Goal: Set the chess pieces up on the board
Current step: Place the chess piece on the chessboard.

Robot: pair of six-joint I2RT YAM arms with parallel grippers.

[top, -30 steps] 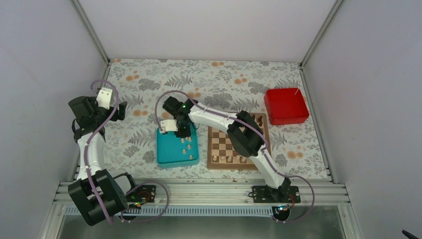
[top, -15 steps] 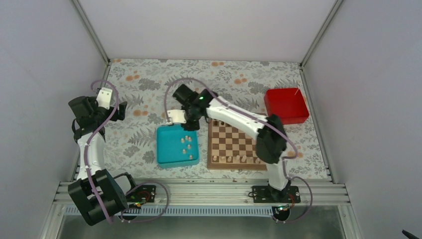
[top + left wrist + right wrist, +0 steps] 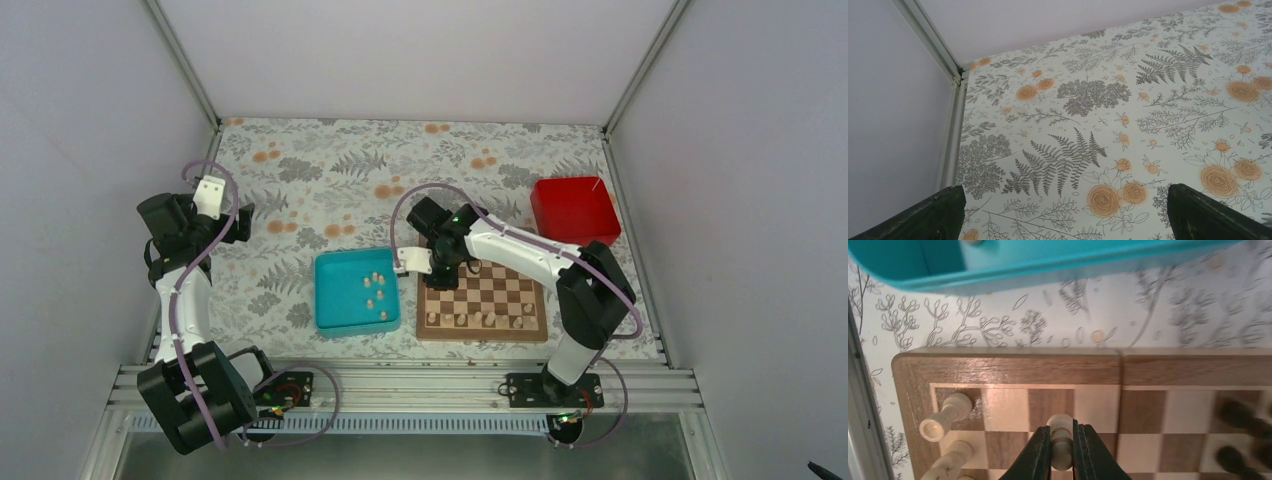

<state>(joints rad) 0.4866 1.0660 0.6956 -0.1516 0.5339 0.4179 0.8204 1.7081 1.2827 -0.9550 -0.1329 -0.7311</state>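
My right gripper (image 3: 438,272) hangs over the left part of the board (image 3: 500,292), shut on a pale chess piece (image 3: 1061,442) held between its fingers (image 3: 1039,450). In the right wrist view the held piece sits above the board (image 3: 1013,367), a few squares from the near-left corner. Two pale pieces (image 3: 945,415) stand on squares at that corner. A row of pale pieces (image 3: 475,320) lines the board's near edge. Several more pale pieces (image 3: 376,290) lie in the teal tray (image 3: 326,290). My left gripper (image 3: 242,222) is open far to the left, over bare cloth (image 3: 1064,189).
A red box (image 3: 574,212) stands behind the board on the right. The teal tray (image 3: 1048,265) lies just left of the board. Blurred dark chessmen (image 3: 1243,420) stand at the board's far side. White walls and metal rails enclose the floral cloth.
My right arm has swung right from above the teal tray to above the board's left side, carrying the pale piece. The left arm has not moved.
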